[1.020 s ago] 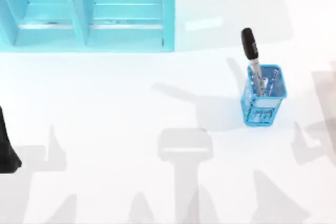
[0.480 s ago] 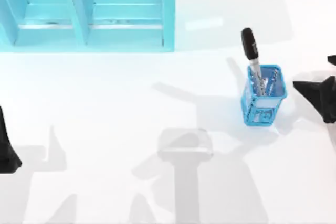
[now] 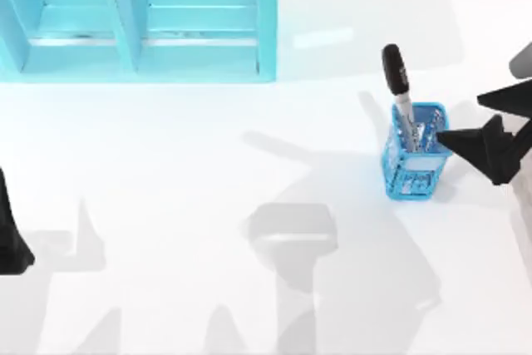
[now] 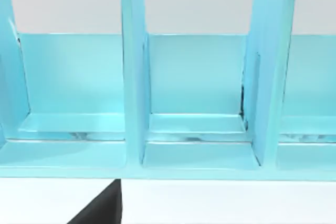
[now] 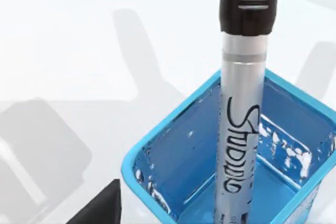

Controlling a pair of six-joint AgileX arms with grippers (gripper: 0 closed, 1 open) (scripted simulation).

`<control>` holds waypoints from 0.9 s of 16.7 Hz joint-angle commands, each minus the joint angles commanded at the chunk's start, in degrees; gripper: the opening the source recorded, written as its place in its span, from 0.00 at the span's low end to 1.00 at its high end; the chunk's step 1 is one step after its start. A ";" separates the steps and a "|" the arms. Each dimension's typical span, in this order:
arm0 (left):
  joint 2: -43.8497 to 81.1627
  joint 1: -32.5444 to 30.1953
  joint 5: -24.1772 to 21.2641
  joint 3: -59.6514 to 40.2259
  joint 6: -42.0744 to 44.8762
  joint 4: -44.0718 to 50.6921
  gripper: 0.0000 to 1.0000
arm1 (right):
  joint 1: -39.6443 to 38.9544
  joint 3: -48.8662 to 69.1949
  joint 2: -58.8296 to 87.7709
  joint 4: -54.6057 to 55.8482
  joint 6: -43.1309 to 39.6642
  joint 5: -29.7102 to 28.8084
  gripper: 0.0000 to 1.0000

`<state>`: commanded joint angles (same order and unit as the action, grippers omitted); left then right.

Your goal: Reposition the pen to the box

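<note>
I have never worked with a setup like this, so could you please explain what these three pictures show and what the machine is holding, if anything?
This is a simulated pair of AgileX robot arms at a white table. One picture looks down from above; the other two come from cameras on each arm's wrist.

On the top view's right side stands a blue mesh holder with the pen upright in it, black end up. The wrist picture from the right arm looks at that same pen in the holder from close by. At the table's upper left is a light blue box with compartments; the left wrist camera faces it.

The right gripper is just beside the holder, fingers apart, with nothing in it. The left gripper sits parked at the table's left edge. Nothing is held.
</note>
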<state>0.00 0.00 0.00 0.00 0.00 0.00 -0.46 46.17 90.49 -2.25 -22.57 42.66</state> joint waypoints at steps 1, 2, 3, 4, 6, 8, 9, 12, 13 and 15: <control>0.00 0.00 0.00 0.00 0.00 0.00 1.00 | 0.00 0.00 0.00 0.00 0.00 0.00 1.00; 0.00 0.00 0.00 0.00 0.00 0.00 1.00 | 0.00 0.00 0.00 0.00 0.00 0.00 1.00; 0.00 0.00 0.00 0.00 0.00 0.00 1.00 | 0.14 -0.22 -0.20 0.00 0.07 -0.12 1.00; 0.00 0.00 0.00 0.00 0.00 0.00 1.00 | -0.01 -0.12 -0.02 0.18 0.19 -0.18 1.00; 0.00 0.00 0.00 0.00 0.00 0.00 1.00 | -1.48 0.90 2.15 2.31 1.48 -1.02 1.00; 0.00 0.00 0.00 0.00 0.00 0.00 1.00 | -3.81 2.48 6.65 6.65 3.70 -2.71 1.00; 0.00 0.00 0.00 0.00 0.00 0.00 1.00 | -5.17 3.32 9.42 9.33 4.98 -3.74 1.00; 0.00 0.00 0.00 0.00 0.00 0.00 1.00 | -9.38 5.46 16.56 16.58 8.66 -6.95 1.00; 0.00 0.00 0.00 0.00 0.00 0.00 1.00 | -10.41 5.92 17.90 17.94 9.51 -7.76 1.00; 0.00 0.00 0.00 0.00 0.00 0.00 1.00 | -11.14 6.22 18.78 18.84 10.12 -8.36 1.00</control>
<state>0.00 0.00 0.00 0.00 0.00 0.00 -11.60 52.39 109.27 16.58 -12.45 34.29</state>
